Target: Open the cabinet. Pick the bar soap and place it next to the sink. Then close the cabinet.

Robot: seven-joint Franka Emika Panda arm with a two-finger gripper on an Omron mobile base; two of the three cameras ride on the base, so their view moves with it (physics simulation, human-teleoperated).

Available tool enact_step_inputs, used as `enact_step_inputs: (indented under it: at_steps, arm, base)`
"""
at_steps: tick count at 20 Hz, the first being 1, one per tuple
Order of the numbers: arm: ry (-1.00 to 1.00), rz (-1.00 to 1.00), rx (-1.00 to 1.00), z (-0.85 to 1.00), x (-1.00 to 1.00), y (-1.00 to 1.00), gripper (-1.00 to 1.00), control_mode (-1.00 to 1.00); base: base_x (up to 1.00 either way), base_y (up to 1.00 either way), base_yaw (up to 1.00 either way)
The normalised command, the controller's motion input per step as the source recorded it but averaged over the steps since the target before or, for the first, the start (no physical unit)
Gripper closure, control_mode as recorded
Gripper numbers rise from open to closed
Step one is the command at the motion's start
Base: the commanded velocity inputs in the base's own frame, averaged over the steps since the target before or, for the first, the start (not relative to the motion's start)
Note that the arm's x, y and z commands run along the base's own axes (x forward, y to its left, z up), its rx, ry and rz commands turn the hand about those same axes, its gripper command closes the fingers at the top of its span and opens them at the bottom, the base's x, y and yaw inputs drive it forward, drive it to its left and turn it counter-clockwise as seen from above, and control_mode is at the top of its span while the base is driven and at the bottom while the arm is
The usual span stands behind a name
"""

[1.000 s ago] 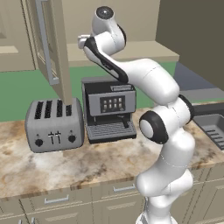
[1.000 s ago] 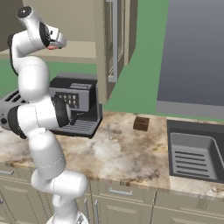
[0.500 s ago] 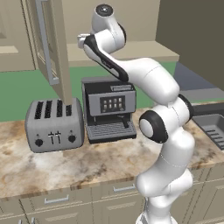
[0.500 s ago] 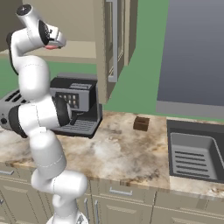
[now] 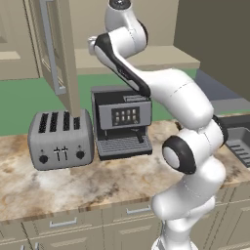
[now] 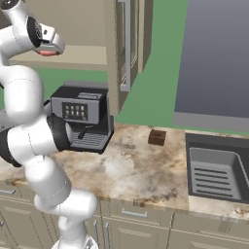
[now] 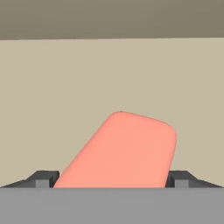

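Observation:
The cabinet stands open, its door (image 5: 58,53) swung out above the toaster, with the door's silver bar handle (image 6: 127,44) facing the room. My gripper (image 7: 111,179) reaches onto the cabinet shelf (image 7: 109,74) and is closed on the bar soap. The salmon-pink bar soap (image 7: 127,148) leans at a slant between the two dark fingertips (image 7: 43,178), which grip its sides. In the right base view the gripper (image 6: 48,47) sits at shelf height with the bar soap (image 6: 48,52) showing as a pink sliver under it. The sink (image 6: 214,170) is set into the counter at the far right.
A silver toaster (image 5: 61,139) and a black coffee machine (image 5: 122,122) stand on the marble counter (image 6: 136,170) under the cabinet. A small dark brown block (image 6: 157,137) lies left of the sink. Drawers (image 5: 63,222) run below the counter edge.
The hand has edged a little back from the cabinet shelf with the bar soap. The door, the counter things and the base have not moved.

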Motion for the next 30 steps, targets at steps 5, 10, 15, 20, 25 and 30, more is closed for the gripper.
enact_step_inputs:
  at_steps: [5,10,15,20,25,30]
  arm:
    - [-0.01,0.0,0.0,0.0,-0.97,-0.28,1.0,-1.0]
    - [-0.05,0.01,0.0,0.0,-0.96,-0.26,1.0,-1.0]
    - [-0.01,0.06,0.01,0.0,-1.0,-0.28,1.0,-1.0]
    - [0.0,0.06,0.0,0.0,-1.0,-0.36,1.0,-1.0]
    - [0.0,0.07,0.0,-0.05,-0.92,-0.38,1.0,-1.0]
    - [0.0,0.1,0.0,-0.23,-0.8,-0.37,1.0,-1.0]
  base:
    - [0.0,0.0,0.0]
    - [0.0,0.0,0.0]
    - [0.0,0.0,0.0]
    - [0.0,0.0,0.0]
    - [0.0,0.0,0.0]
    - [0.0,0.0,0.0]
